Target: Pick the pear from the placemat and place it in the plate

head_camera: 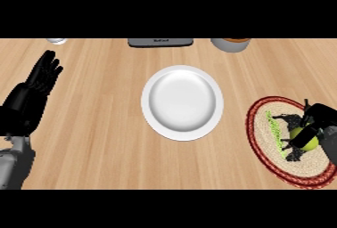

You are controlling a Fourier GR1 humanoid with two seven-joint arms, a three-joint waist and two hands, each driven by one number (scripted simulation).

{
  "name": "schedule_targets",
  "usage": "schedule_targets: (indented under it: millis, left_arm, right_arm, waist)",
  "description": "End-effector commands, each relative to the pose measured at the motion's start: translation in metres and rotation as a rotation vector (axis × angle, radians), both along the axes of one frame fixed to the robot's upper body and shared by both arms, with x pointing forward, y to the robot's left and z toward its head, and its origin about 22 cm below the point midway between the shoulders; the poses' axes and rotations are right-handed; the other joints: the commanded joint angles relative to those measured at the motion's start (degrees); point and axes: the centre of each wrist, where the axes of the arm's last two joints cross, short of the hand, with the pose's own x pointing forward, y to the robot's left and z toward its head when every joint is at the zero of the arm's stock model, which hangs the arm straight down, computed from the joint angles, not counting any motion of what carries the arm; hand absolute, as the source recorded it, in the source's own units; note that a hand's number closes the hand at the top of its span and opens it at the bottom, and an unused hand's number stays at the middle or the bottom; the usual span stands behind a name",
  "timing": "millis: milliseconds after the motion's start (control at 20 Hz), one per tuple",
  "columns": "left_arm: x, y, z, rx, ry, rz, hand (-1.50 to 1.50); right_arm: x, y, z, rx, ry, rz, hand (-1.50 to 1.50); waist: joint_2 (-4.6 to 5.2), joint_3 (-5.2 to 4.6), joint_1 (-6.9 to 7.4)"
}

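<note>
A yellow-green pear (304, 139) lies on a round woven placemat (269, 147) with a red rim at the right edge of the counter. My right hand (320, 120) is over the pear, its fingers curled round it from above and the right. A white round plate (182, 102) sits in the middle of the counter with nothing on it, well to the left of the placemat. My left hand (34, 91) rests open at the left edge, fingers straight and pointing up.
Along the far edge of the wooden counter stand a dark flat device (161, 42), a grey cup (232, 44) and a small pale object (57, 41). Bare wood lies between the plate and the placemat.
</note>
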Motion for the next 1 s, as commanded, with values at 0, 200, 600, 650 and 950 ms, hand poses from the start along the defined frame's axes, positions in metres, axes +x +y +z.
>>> schedule_targets:
  millis: [0, 200, 600, 650, 950]
  left_arm:
    - [-0.009, 0.017, -0.012, 0.014, 0.049, 0.082, 0.0]
    - [-0.01, 0.027, -0.008, 0.024, 0.044, 0.117, 0.0]
    - [-0.014, 0.024, -0.009, 0.01, 0.04, 0.095, 0.0]
    - [-0.015, 0.018, -0.012, -0.001, 0.036, 0.081, 0.0]
    - [-0.012, 0.013, -0.007, 0.002, 0.023, 0.052, 0.0]
  right_arm:
    - [-0.028, -0.014, -0.022, -0.098, -0.079, -0.264, 1.5]
    - [-0.033, 0.024, -0.021, -0.158, -0.235, -0.268, 1.5]
    - [-0.04, 0.135, 0.028, -0.048, -0.631, -0.156, 1.5]
    - [-0.047, 0.151, 0.03, -0.022, -0.669, -0.135, 1.5]
    - [-0.08, 0.219, 0.087, 0.119, -0.961, -0.063, 1.5]
  waist:
    - [-2.02, 0.53, -6.51]
    - [-2.08, 0.4, -7.01]
    - [-1.85, 0.44, -5.18]
    - [-1.43, 0.56, -4.68]
    - [-0.46, 0.8, -2.9]
